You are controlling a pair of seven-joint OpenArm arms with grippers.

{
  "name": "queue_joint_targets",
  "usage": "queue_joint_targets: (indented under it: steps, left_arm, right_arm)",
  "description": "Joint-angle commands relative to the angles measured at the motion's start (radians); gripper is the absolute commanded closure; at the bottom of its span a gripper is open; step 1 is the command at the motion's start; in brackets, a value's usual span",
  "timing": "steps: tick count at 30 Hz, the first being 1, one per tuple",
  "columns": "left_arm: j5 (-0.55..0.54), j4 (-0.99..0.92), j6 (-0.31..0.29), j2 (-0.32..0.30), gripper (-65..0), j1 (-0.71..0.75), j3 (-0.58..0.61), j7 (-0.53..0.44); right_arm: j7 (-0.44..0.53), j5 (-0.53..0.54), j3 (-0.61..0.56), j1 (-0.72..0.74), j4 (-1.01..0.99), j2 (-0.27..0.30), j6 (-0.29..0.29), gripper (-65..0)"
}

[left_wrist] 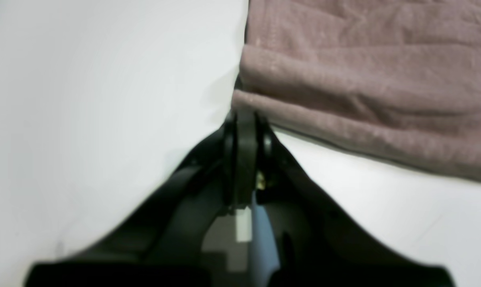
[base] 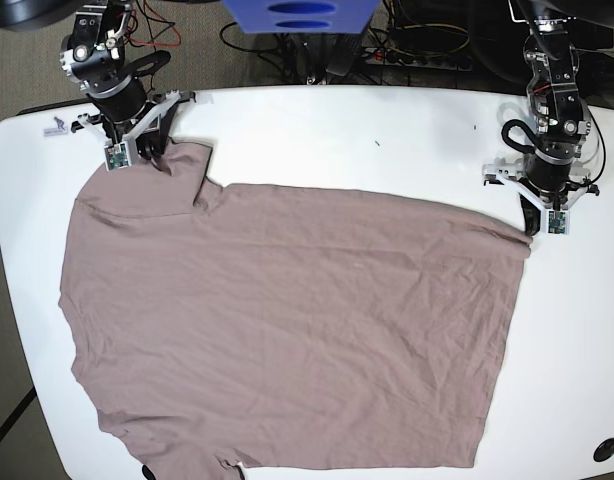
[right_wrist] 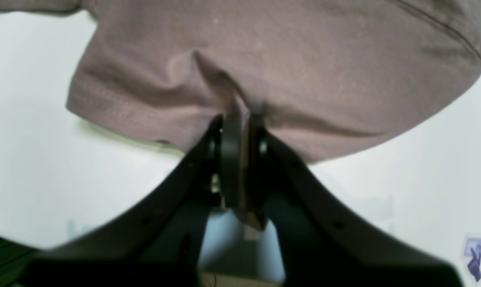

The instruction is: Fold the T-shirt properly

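Observation:
The mauve-brown T-shirt lies spread flat on the white table, softly wrinkled. My right gripper is at the shirt's far-left sleeve. In the right wrist view it is shut on the sleeve's hem, and the cloth puckers into the jaws. My left gripper is at the shirt's far-right corner. In the left wrist view it is shut at the corner of the hem, low over the table.
Cables and a power strip lie behind the table's far edge, next to a blue object. A small sticker marks the far-left table corner. A black disc sits at the near-right corner.

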Motion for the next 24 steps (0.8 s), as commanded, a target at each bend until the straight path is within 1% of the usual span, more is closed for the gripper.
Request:
queue_joint_targets:
  steps: [1, 4, 6, 12, 14, 16, 18, 24]
  left_arm:
    - [0.005, 0.003, -0.001, -0.004, 0.0, 0.005, -0.007, 0.046]
    - [0.006, 0.005, -0.003, -0.005, 0.0, 0.005, -0.008, 0.049]
    - [0.003, 0.0, -0.008, -0.008, -3.8, 0.004, -0.008, 0.041]
    - [-0.005, 0.001, -0.017, -0.01, -19.3, 0.002, -0.008, 0.052]
    - [-0.012, 0.001, -0.02, -0.01, -23.3, 0.001, -0.009, 0.054]
    - [-0.018, 0.003, -0.026, -0.013, -29.6, 0.004, -0.007, 0.071]
    - [-0.022, 0.005, -0.028, -0.015, -29.8, 0.004, -0.007, 0.072]
    - [-0.028, 0.018, -0.028, -0.018, -27.8, 0.007, -0.004, 0.075]
  right_arm:
    - [-0.043, -0.008, -0.004, -0.011, 0.005, 0.0, 0.01, -3.7]
    - [-0.043, -0.007, -0.003, -0.009, 0.009, -0.001, 0.01, -3.5]
    - [-0.053, -0.006, -0.004, -0.01, 0.004, -0.001, 0.008, -2.4]
    - [-0.056, -0.005, -0.005, -0.008, 0.004, -0.002, 0.009, -1.6]
    - [-0.057, -0.006, -0.005, -0.008, 0.004, -0.003, 0.01, -1.3]
    - [-0.068, -0.016, -0.009, -0.005, 0.004, 0.002, 0.009, -1.0]
    - [-0.068, -0.015, -0.009, -0.004, 0.005, 0.004, 0.009, -0.8]
    - [-0.071, -0.018, -0.009, -0.005, 0.008, 0.007, 0.01, -0.6]
